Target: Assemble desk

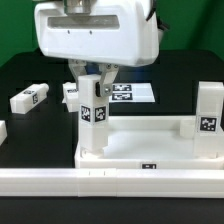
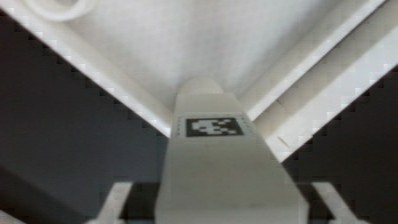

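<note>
A white square-section leg (image 1: 93, 112) with a black-and-white tag stands upright on the left near corner of the white tabletop (image 1: 150, 148). My gripper (image 1: 93, 88) comes down from above and is shut on this leg, one finger on each side. In the wrist view the leg (image 2: 222, 160) fills the middle between my gripper (image 2: 221, 208) fingers (image 2: 118, 202), with the tabletop rim (image 2: 169, 55) beyond it. A second leg (image 1: 208, 120) stands upright at the tabletop's right corner. The socket under the held leg is hidden.
A loose leg (image 1: 30, 98) lies at the exterior view's left and another part (image 1: 2, 132) shows at the left edge. The marker board (image 1: 130, 93) lies behind the gripper. A long low white rail (image 1: 100, 182) runs along the front.
</note>
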Controlling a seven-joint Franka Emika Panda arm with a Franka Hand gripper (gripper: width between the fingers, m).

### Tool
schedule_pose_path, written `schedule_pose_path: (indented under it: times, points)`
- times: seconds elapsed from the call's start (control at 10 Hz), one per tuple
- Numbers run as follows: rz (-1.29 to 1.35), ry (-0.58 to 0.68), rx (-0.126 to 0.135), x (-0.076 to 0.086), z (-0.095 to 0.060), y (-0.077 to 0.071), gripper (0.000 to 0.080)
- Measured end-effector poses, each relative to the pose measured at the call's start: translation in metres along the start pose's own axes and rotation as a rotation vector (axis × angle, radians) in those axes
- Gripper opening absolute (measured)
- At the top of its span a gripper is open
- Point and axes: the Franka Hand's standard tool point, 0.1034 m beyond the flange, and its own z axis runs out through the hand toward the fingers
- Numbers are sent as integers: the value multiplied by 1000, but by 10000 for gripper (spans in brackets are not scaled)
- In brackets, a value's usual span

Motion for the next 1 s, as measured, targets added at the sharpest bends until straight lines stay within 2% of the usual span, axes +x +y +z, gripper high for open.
schedule_pose_path:
  times: [0.2,0.4,0.5,0.6,1.0]
  points:
    - [-22,0,0,0,0,0,290]
    - [-69,-1,-1,0,0,0,570]
    - [-205,2,-4,0,0,0,570]
    - [-289,2,-5,-1,0,-1,635]
    - [-726,0,-17,-2,2,-2,648]
